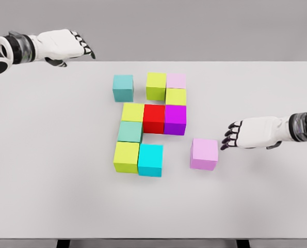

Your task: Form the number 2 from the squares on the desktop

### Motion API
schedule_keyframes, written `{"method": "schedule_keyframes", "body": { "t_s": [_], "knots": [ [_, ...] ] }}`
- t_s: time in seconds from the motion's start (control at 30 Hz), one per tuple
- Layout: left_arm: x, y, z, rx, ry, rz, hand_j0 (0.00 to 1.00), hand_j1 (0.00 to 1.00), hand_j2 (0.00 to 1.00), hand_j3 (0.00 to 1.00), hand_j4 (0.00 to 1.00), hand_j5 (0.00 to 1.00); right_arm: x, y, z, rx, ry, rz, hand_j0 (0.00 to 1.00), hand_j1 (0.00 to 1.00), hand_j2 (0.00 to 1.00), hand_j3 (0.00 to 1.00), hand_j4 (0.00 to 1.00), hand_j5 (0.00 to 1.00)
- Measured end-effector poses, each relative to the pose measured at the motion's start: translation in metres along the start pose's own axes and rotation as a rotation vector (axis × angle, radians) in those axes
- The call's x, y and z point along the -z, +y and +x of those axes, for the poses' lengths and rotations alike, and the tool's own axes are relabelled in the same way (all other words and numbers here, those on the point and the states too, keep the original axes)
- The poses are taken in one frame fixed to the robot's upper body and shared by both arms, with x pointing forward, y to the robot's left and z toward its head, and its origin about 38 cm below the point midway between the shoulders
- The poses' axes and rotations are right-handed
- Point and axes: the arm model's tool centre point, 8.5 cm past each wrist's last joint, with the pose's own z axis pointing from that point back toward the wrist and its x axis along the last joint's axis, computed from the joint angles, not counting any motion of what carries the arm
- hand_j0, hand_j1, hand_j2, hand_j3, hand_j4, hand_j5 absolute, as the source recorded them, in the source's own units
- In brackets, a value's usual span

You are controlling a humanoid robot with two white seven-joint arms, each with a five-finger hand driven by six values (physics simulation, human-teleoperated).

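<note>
Several coloured cubes stand on the white table (50,170). A joined cluster holds a lime cube (156,86), pale pink cube (176,80), yellow-green cube (176,96), yellow cube (133,111), red cube (154,118), purple cube (175,119), green-grey cube (130,132), lime-yellow cube (126,156) and cyan cube (150,159). A teal cube (123,87) sits apart at upper left. A pink cube (204,154) stands alone at lower right. My right hand (229,136) hovers just right of it, fingers relaxed, holding nothing. My left hand (83,47) hangs open past the table's far left edge.
The table's far edge runs just below my left hand. Bare table surface lies left of the cluster and along the front. Dark table legs show at the bottom edge.
</note>
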Motion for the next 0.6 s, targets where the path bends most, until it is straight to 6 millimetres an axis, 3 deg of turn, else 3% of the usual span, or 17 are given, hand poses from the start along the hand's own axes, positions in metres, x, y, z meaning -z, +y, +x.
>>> {"method": "schedule_keyframes", "body": {
  "t_s": [0.07, 0.27, 0.37, 0.6],
  "knots": [
    [-0.005, -0.011, 0.010, 0.019, -0.026, -0.017, 0.84, 0.84, 0.84, 0.84, 0.84, 0.84, 0.001, -0.005, 0.005, -0.016, -0.013, -0.009, 1.00, 1.00, 1.00, 1.00, 1.00, 1.00],
    [-0.022, -0.013, 0.028, 0.078, -0.071, -0.012, 0.83, 0.83, 0.83, 0.83, 0.83, 0.83, 0.002, -0.011, 0.012, -0.037, -0.028, -0.021, 1.00, 1.00, 1.00, 1.00, 1.00, 1.00],
    [-0.023, -0.022, 0.041, 0.081, -0.102, -0.017, 0.84, 0.84, 0.84, 0.84, 0.84, 0.84, 0.002, -0.012, 0.013, -0.040, -0.030, -0.023, 1.00, 1.00, 1.00, 1.00, 1.00, 1.00],
    [-0.022, -0.018, 0.051, 0.092, -0.129, 0.002, 0.84, 0.84, 0.84, 0.84, 0.84, 0.84, 0.003, -0.020, 0.016, -0.059, -0.040, -0.038, 1.00, 1.00, 1.00, 1.00, 1.00, 1.00]
  ]
}}
